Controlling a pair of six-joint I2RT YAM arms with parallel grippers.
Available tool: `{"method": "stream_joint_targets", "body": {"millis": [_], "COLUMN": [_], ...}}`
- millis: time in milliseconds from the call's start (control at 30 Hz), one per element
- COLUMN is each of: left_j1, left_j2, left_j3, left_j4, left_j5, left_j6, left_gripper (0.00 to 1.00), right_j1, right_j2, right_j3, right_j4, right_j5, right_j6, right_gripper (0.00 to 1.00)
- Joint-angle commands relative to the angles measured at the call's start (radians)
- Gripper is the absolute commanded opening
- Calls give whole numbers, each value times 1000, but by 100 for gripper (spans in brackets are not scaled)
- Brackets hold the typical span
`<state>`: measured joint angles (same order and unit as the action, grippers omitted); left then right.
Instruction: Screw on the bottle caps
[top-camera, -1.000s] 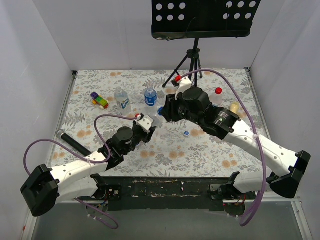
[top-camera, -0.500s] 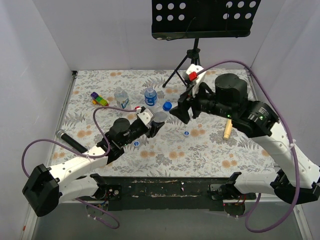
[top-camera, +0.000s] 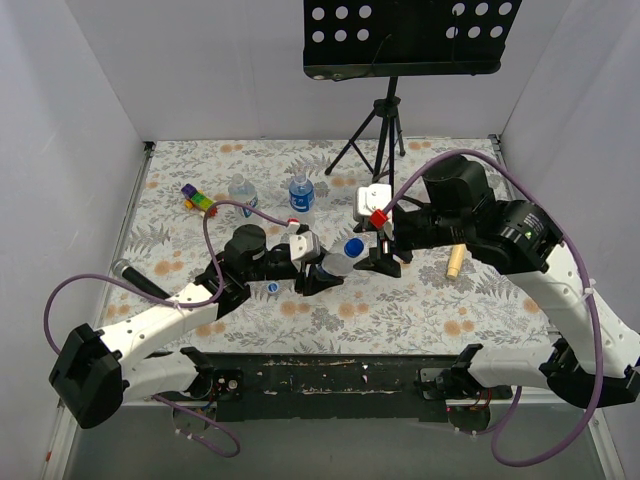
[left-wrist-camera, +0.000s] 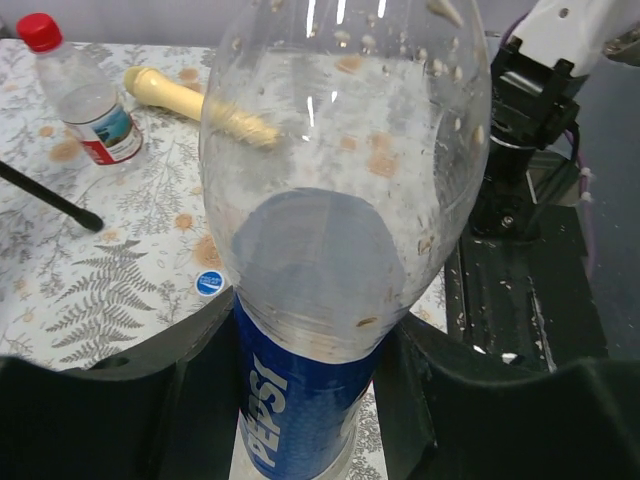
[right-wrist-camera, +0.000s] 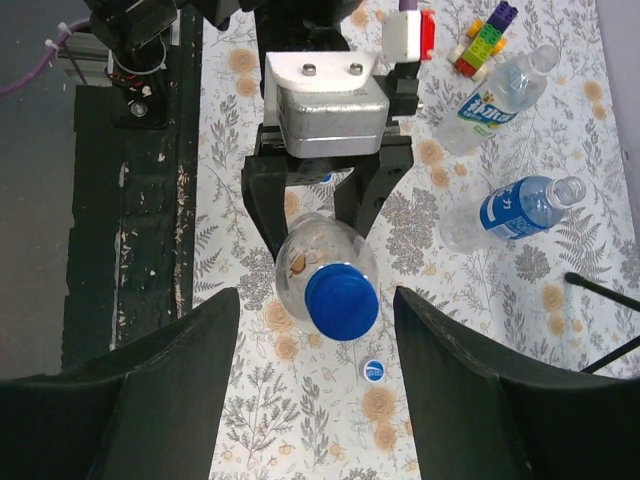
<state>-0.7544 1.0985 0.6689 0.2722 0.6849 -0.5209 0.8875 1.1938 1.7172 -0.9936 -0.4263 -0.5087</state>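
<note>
My left gripper (top-camera: 315, 268) is shut on a clear bottle (top-camera: 335, 263) with a blue Pepsi label (left-wrist-camera: 290, 400) and holds it tilted above the table. A blue cap (right-wrist-camera: 342, 300) sits on its neck. My right gripper (right-wrist-camera: 318, 300) is open, its fingers (right-wrist-camera: 170, 390) standing either side of the cap without touching it; it also shows in the top view (top-camera: 385, 262). Two more bottles (top-camera: 240, 190) (top-camera: 301, 192) stand at the back left. A loose blue cap (top-camera: 272, 287) lies on the table. A red-capped bottle (left-wrist-camera: 80, 95) shows only in the left wrist view.
A tan stick (top-camera: 455, 260) lies right of the grippers. A multicoloured toy block (top-camera: 199, 200) sits at the back left. A tripod (top-camera: 385, 130) with a black perforated stand rises at the back. A black cylinder (top-camera: 145, 283) lies near the left arm.
My left gripper carried the bottle right and nearer. My right arm rose and came forward from the back to it. The blue cap seen at the right gripper's tips now sits on the bottle.
</note>
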Motion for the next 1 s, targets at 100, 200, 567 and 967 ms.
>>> {"method": "stream_joint_targets", "body": {"millis": [100, 200, 567, 967], "left_j1": [7, 7, 7, 6], "left_j2": [1, 0, 1, -15], "left_j3": [38, 37, 32, 11], "left_j4": [-18, -14, -2, 47], "left_j5": [97, 97, 108, 47], "left_j6": [-4, -7, -13, -31], "left_gripper": [45, 45, 45, 45], "right_j1": [-1, -1, -2, -2], "right_j2": [42, 58, 70, 113], "right_j3": [85, 88, 68, 48], "right_j4": [-65, -85, -108, -122], "right_j5": [-60, -75, -63, -34], "right_j6": [-108, -113, -117, -51], "right_gripper": [67, 66, 54, 21]}}
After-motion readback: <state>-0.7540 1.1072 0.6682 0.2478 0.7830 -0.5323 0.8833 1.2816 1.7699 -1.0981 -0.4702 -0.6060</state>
